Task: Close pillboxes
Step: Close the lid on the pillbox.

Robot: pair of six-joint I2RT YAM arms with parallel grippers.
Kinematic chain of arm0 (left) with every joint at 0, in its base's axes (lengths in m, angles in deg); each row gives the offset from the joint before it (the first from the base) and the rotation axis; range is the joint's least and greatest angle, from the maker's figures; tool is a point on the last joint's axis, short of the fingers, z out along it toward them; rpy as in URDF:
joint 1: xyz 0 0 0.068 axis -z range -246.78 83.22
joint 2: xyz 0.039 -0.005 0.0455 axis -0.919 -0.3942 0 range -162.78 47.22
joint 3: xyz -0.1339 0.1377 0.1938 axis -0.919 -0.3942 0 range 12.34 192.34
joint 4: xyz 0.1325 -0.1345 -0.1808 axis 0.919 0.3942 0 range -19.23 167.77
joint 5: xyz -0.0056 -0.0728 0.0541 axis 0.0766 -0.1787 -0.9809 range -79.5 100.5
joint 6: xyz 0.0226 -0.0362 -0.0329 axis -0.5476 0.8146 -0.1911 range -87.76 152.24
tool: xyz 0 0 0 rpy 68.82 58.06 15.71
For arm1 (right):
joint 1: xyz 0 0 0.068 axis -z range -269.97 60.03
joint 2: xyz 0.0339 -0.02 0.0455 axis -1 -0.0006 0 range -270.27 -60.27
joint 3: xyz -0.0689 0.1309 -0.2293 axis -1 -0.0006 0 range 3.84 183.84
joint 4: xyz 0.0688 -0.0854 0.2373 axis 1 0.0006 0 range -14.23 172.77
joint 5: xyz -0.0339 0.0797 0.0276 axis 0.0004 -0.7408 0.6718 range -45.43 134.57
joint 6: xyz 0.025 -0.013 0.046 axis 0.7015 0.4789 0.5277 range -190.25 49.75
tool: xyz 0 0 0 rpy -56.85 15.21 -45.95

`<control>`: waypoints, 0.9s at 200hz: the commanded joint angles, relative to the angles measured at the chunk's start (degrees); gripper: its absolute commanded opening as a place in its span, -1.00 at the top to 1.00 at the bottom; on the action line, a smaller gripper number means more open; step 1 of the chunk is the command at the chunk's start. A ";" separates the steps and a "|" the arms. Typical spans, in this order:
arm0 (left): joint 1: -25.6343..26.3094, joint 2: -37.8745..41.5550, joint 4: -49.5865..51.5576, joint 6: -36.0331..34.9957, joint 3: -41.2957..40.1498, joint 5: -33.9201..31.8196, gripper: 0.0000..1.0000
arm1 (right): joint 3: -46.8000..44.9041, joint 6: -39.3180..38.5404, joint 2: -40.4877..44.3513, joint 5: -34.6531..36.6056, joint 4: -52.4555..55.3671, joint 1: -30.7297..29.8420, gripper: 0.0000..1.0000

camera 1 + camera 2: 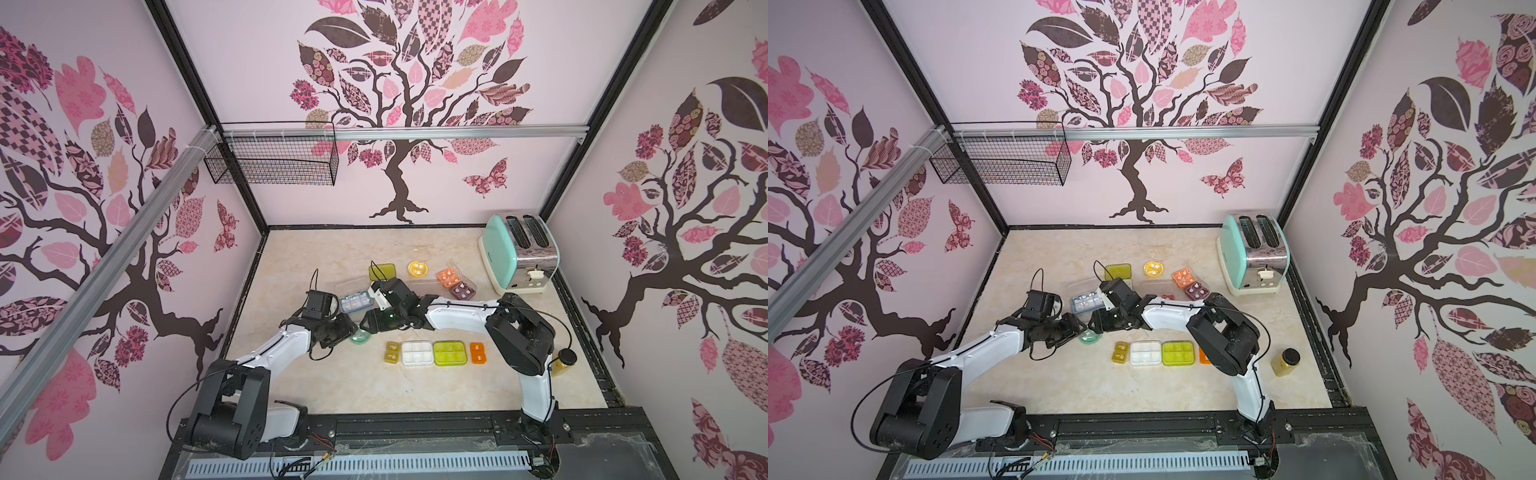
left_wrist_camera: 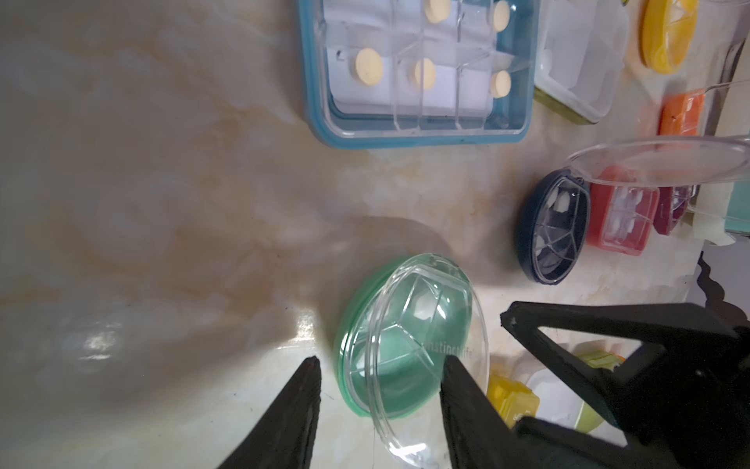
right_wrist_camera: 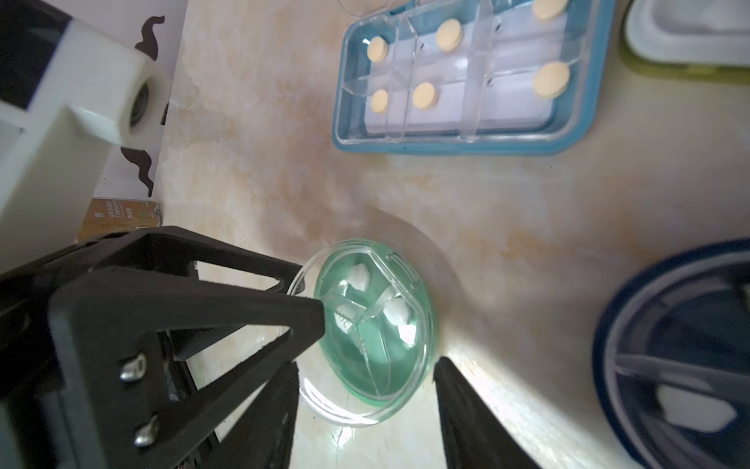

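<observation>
Where the two arms meet on the marbled beige tabletop (image 1: 415, 390), the round translucent green pillbox (image 1: 360, 337) sits just near of the open blue rectangular pillbox (image 1: 355, 302), its clear lid (image 2: 430, 325) ajar. The left gripper (image 2: 381, 361) is half-spread, one finger on that lid. The right gripper (image 3: 367, 363) straddles the box, jaws apart.

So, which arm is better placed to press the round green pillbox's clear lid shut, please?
Probably the left: the left gripper, open, has a fingertip over the ajar clear lid of the round green plastic pillbox; the right gripper only straddles it.
</observation>
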 commanded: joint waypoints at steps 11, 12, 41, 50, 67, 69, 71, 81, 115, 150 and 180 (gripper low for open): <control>0.27 -1.30 -2.35 -0.64 -1.10 -0.07 0.02 | -0.57 0.91 -0.77 -0.95 -0.40 -0.42 -0.09; 0.28 -1.28 -2.40 -0.64 -1.11 -0.02 0.02 | -0.57 0.91 -0.76 -0.99 -0.44 -0.41 -0.09; 0.39 -1.79 -2.91 -0.65 -1.57 -0.26 0.06 | -0.28 1.09 -1.72 -1.63 -0.74 -0.41 -0.02; 0.39 -2.02 -3.13 -0.69 -1.57 -0.26 0.08 | -0.17 1.10 -1.90 -1.74 -0.74 -0.50 0.00; 0.42 -2.64 -3.47 -0.72 -1.57 -0.17 0.11 | -0.17 1.01 -2.24 -1.66 -0.82 -0.59 0.03; 0.38 -2.65 -3.53 -0.73 -1.63 -0.16 0.11 | -0.18 1.00 -2.24 -1.65 -0.83 -0.59 0.04; 0.42 -2.70 -3.63 -0.74 -1.65 -0.16 0.12 | -0.21 1.04 -2.25 -1.61 -0.80 -0.59 0.04; 0.51 -2.99 -3.86 -0.67 -1.73 -0.16 0.13 | -0.14 0.84 -2.42 -1.48 -0.83 -0.69 0.06; 0.67 -4.03 -4.36 -0.49 -2.17 -0.09 0.19 | 0.04 0.50 -3.11 -1.36 -0.57 -0.68 0.08; 0.86 -4.81 -4.49 0.39 -2.53 0.46 0.24 | 0.40 0.22 -3.48 -1.19 0.22 -0.76 0.15; 1.72 -4.94 -4.01 0.67 -2.80 -0.10 0.27 | 0.82 -0.37 -3.81 -0.89 1.35 -0.79 0.15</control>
